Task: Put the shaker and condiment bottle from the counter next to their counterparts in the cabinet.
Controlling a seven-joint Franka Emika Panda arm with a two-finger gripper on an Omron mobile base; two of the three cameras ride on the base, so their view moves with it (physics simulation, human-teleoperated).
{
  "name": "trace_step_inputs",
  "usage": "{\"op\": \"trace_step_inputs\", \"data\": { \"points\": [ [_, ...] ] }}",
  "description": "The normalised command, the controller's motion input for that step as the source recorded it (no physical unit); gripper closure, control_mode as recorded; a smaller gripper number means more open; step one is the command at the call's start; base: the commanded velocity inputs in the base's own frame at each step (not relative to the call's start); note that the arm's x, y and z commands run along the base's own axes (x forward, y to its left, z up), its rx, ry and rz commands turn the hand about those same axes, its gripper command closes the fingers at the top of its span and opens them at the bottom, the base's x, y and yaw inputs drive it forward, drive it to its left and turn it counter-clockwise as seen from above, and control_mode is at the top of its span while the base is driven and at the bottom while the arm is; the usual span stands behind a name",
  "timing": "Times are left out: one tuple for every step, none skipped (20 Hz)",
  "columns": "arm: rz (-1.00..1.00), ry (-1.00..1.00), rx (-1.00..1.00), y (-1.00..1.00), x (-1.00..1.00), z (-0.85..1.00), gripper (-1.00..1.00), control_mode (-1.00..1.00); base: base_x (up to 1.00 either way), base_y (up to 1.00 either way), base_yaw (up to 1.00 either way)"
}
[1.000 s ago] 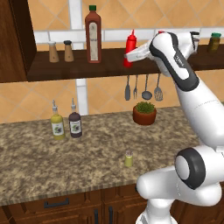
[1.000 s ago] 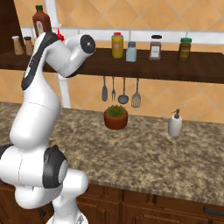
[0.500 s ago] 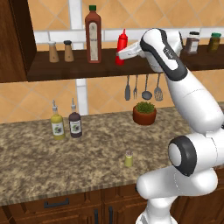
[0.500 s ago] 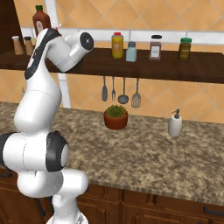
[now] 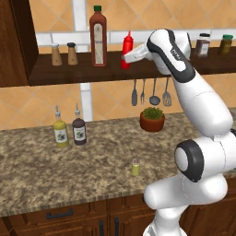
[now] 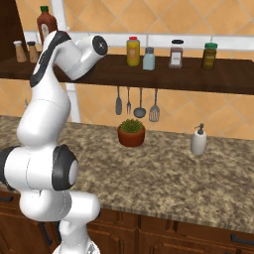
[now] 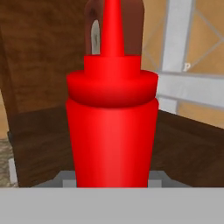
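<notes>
The hand view carries the closest detail: the condiment bottle (image 7: 112,127) stands upright directly in front of the camera, its red body, collar and pointed nozzle plain, with the label and dark glass of the tall dark red bottle (image 7: 94,26) just behind it. The fingers themselves are hidden at the bottom edge of that view. The left base view supplies what the hand view lacks: the tool (image 5: 125,59) is closed on the condiment bottle (image 5: 127,48) low on its body, holding it upright at the cabinet (image 5: 92,73) shelf, just right of the tall dark red bottle (image 5: 97,36).

On the counter (image 5: 41,177), nearest the robot, the shaker (image 5: 135,167) stands upright by itself near the front edge. Farther back and left stand a yellow spouted bottle (image 5: 60,132) and a dark spouted bottle (image 5: 79,130), just beside each other. A potted plant (image 5: 152,118) sits at the back wall below hanging utensils (image 5: 150,91).

The right base view adds a white soap dispenser (image 6: 198,140) on the counter and a yellow jar (image 6: 132,51), a pale blue shaker (image 6: 149,58) and two dark jars (image 6: 176,53) along the shelf. Two brown shakers (image 5: 63,54) stand at the shelf's left end. The wall is orange tile with white bands.
</notes>
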Motion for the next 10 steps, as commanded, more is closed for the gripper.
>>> {"op": "trace_step_inputs", "data": {
  "points": [
    [0.0, 0.0, -0.07, 0.04, 0.02, -0.03, 1.0, -1.0, 0.0, 0.0, 0.0],
    [0.0, 0.0, -0.08, 0.04, 0.04, -0.01, 1.0, -1.0, 0.0, 0.0, 0.0],
    [0.0, 0.0, -0.07, 0.05, 0.06, 0.0, 1.0, -1.0, 0.0, 0.0, 0.0],
    [0.0, 0.0, -0.06, 0.04, 0.09, -0.01, 1.0, -1.0, 0.0, 0.0, 0.0],
    [0.0, 0.0, -0.04, 0.02, 0.09, -0.01, 1.0, -1.0, 0.0, 0.0, 0.0],
    [0.0, 0.0, -0.01, 0.02, 0.12, -0.01, 1.0, -1.0, 0.0, 0.0, 0.0],
    [0.0, 0.0, 0.0, 0.05, 0.21, 0.0, 1.0, -1.0, 0.0, 0.0, 0.0],
    [0.0, 0.0, 0.0, 0.07, 0.24, 0.0, 1.0, -1.0, 0.0, 0.0, 0.0],
    [0.0, 0.0, 0.0, 0.06, 0.32, 0.0, 1.0, -1.0, 0.0, 0.0, 0.0],
    [0.01, 0.0, 0.0, 0.04, 0.32, 0.0, 1.0, -1.0, 0.0, 0.0, 0.0]
  ]
}}
